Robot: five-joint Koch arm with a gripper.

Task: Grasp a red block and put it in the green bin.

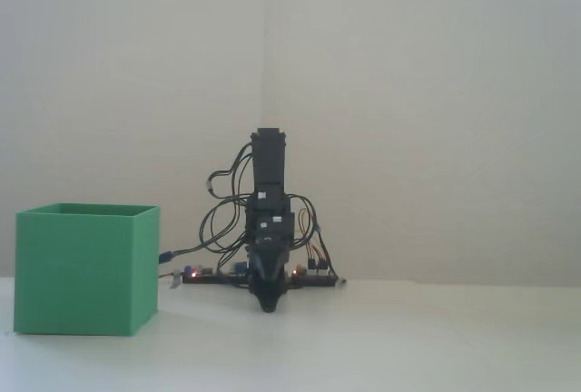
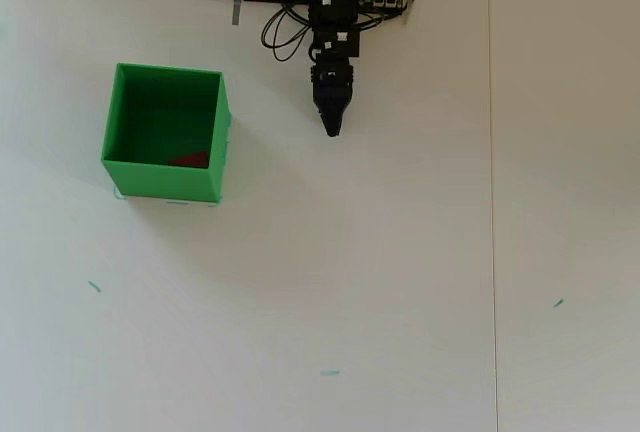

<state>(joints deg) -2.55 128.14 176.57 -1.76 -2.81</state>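
We note the small matte red block already lies inside the large green thin-walled bin, upper left of the overhead view, well apart from the empty, pinched-together claw at upper centre.

Two fixed cameras: one low and frontal, one straight above.

The fixed view sits near tabletop level, facing the arm and back wall from a distance. The overhead view looks straight down. Both share the arm and green bin.

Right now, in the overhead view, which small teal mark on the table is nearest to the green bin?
The mark below the green bin; the other two lie farther right.
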